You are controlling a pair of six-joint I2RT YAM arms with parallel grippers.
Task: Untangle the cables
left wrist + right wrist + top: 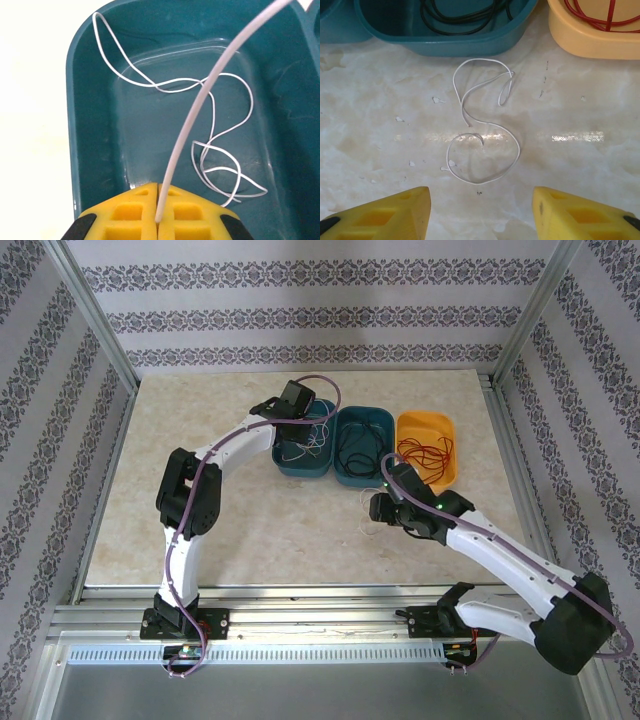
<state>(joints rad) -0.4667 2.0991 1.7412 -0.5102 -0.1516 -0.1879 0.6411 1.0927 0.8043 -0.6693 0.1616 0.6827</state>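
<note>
My left gripper [300, 428] [159, 220] hangs over the left teal bin [305, 468] [85, 125], shut on the end of a white cable [200, 100] that arcs up to the top right. More thin white cable [220, 130] lies looped on that bin's floor. My right gripper [375, 510] [480, 210] is open above the table, its yellow fingers [385, 215] set wide apart. Ahead of them a curled white cable [515, 150] lies loose on the tabletop, not touched. Black cables [355, 455] [455, 22] sit in the middle teal bin [362, 418] [445, 45], and red cables [425, 452] [600, 15] in the orange bin [425, 420] [590, 45].
The three bins stand side by side at the back centre of the marble-patterned table [200, 510]. Patterned walls and metal posts [95, 315] enclose the table. A metal rail [320, 605] runs along the near edge by the arm bases.
</note>
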